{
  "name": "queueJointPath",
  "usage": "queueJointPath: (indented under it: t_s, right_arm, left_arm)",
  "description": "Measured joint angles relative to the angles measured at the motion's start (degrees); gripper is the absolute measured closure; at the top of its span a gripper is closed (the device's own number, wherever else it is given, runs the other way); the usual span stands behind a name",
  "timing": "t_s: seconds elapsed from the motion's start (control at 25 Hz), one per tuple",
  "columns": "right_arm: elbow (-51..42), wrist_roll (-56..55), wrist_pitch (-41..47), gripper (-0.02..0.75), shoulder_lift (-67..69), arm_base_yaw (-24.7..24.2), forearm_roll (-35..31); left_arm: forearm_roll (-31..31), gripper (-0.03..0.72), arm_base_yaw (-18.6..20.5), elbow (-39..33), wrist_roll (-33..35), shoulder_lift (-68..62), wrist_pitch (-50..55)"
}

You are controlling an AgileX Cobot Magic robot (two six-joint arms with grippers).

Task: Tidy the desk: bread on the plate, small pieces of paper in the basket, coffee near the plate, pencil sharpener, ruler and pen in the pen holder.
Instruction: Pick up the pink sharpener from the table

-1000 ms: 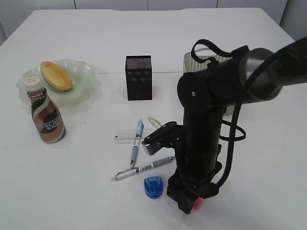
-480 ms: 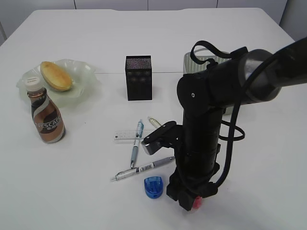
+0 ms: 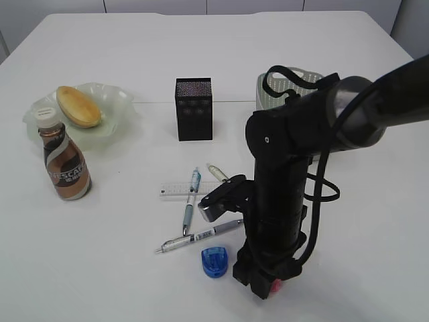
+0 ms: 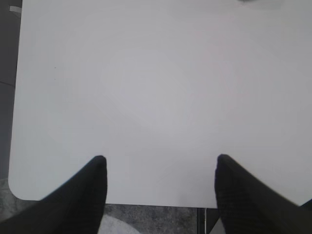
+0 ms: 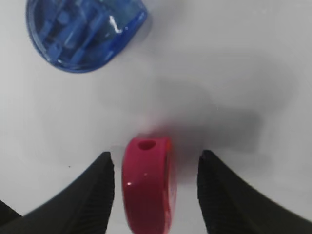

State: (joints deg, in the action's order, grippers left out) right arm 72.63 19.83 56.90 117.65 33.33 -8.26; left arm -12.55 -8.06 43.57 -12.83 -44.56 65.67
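My right gripper [image 5: 155,165] is open, pointing down at the table front, with a red pencil sharpener [image 5: 147,183] standing on edge between its fingers, near the left finger. It shows as a red spot under the arm [image 3: 275,286]. A blue pencil sharpener [image 3: 214,260] lies just left of it [image 5: 83,34]. Two pens [image 3: 201,235] [image 3: 190,206] and a clear ruler [image 3: 175,190] lie behind it. The black pen holder [image 3: 194,109] stands at centre. Bread [image 3: 78,106] lies on the plate [image 3: 119,100], the coffee bottle [image 3: 63,158] beside it. My left gripper [image 4: 161,163] is open and empty over a bare table corner.
A pale mesh basket [image 3: 295,84] stands behind the right arm, partly hidden by it. A small pale piece [image 3: 216,171] lies by the pens. The table's front edge and the floor show in the left wrist view [image 4: 146,219].
The right arm has sunk slightly toward the table over the red sharpener. Nothing else has moved.
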Motion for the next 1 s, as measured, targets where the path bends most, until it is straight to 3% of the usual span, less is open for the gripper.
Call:
queueJointPath:
  t_s: [0.36,0.44,0.56,0.64,1.0]
  right_arm:
    - [0.18,0.0,0.0,0.344,0.75,0.0,0.13]
    - [0.18,-0.19,0.0,0.395,0.77,0.0,0.17]
    - [0.18,-0.67,0.26,0.552,1.0,0.0,0.17]
    - [0.22,-1.49,0.91,0.584,1.0,0.0,0.17]
    - [7.82,-14.6,10.88,0.587,1.13,0.0,-0.17]
  left_arm:
    - [0.0,0.182,0.0,0.0,0.0,0.0,0.09]
    - [0.0,0.182,0.0,0.0,0.0,0.0,0.09]
    - [0.0,0.182,0.0,0.0,0.0,0.0,0.12]
    - [0.0,0.182,0.0,0.0,0.0,0.0,0.22]
    - [0.0,0.182,0.0,0.0,0.0,0.0,0.49]
